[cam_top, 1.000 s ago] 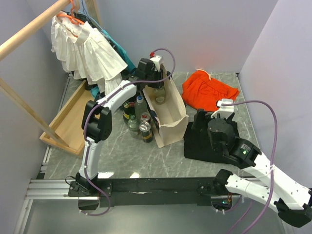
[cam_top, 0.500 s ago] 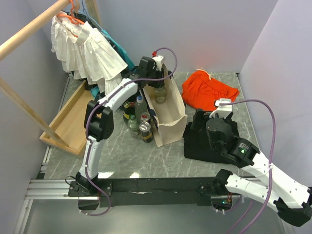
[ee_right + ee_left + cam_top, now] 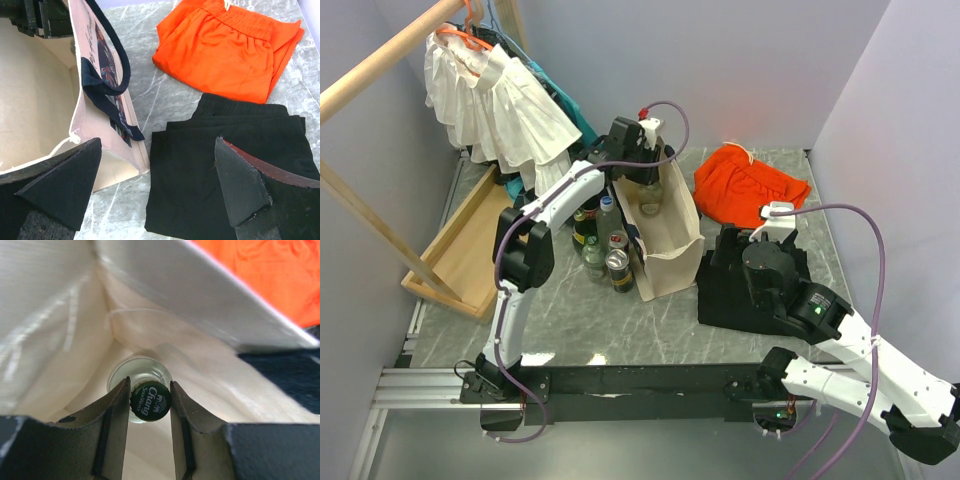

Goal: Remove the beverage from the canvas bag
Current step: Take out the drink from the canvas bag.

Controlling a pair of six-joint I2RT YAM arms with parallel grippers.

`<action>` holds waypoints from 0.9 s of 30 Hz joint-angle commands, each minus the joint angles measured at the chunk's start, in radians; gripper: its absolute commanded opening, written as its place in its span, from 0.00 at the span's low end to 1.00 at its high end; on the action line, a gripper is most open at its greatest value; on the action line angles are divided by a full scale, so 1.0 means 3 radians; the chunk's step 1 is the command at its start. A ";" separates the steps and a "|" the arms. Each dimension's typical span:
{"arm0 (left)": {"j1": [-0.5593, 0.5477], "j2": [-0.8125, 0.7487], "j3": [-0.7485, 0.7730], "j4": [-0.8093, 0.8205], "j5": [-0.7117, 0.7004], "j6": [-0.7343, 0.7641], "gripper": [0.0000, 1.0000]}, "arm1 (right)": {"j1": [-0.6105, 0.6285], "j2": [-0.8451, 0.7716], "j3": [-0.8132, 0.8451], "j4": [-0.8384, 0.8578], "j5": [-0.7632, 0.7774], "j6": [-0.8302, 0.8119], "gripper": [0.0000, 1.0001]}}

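Observation:
The beige canvas bag [image 3: 672, 243] with black strap handles stands open at mid table. It also shows in the right wrist view [image 3: 45, 95] and in the left wrist view [image 3: 60, 315]. Inside it stands a clear glass bottle [image 3: 649, 193] with a green "Chang Soda Water" cap [image 3: 150, 401]. My left gripper [image 3: 150, 399] reaches into the bag's far end [image 3: 642, 172] and is shut on the bottle's cap. My right gripper [image 3: 157, 145] is open and empty above a black folded cloth [image 3: 225, 165], to the right of the bag [image 3: 757, 262].
Several bottles and cans [image 3: 602, 245] stand left of the bag. An orange cloth bundle [image 3: 750, 183] lies at the back right, and the black cloth [image 3: 745, 295] lies in front of it. A wooden rack base [image 3: 470, 245] and a hanging white garment [image 3: 500, 100] are at the left.
My left gripper has shifted slightly over the bag with the bottle cap in its jaws. My right arm has hardly moved.

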 commanded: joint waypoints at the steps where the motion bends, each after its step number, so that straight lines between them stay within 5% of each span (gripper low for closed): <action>1: -0.0098 -0.0312 0.0195 -0.0007 0.0127 0.0018 0.01 | 0.0013 -0.0018 0.0033 0.0111 0.0029 0.0049 1.00; 27: -0.0206 -0.0639 0.0374 -0.0196 0.0004 0.0172 0.01 | 0.0013 -0.0034 0.0064 0.0019 -0.0033 0.0161 1.00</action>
